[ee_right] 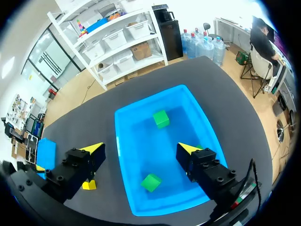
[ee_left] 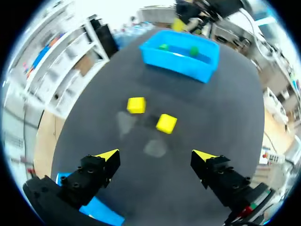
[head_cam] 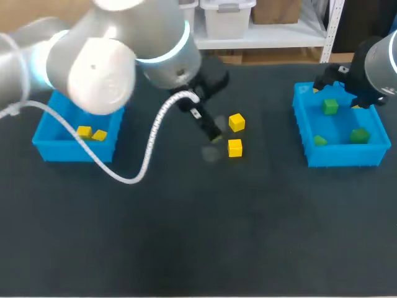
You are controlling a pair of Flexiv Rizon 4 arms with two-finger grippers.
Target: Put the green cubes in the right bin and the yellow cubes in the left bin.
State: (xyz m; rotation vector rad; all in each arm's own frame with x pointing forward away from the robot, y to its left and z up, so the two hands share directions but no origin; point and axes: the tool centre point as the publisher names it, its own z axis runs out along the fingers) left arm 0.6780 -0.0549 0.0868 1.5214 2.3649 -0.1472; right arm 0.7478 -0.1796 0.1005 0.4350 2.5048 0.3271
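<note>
Hovering open, the left claw [ee_left: 156,156] faces two yellow cubes [ee_left: 136,105] [ee_left: 166,123] on the surface [ee_left: 225,99], while the right claw [ee_right: 141,147] gapes over green cubes [ee_right: 161,118] in the right bin [ee_right: 188,110].

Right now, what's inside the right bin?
The right bin holds three: the back green cube, the front right green cube and the front left green cube. My right arm covers the bin's far right corner, so anything there is hidden.
</note>
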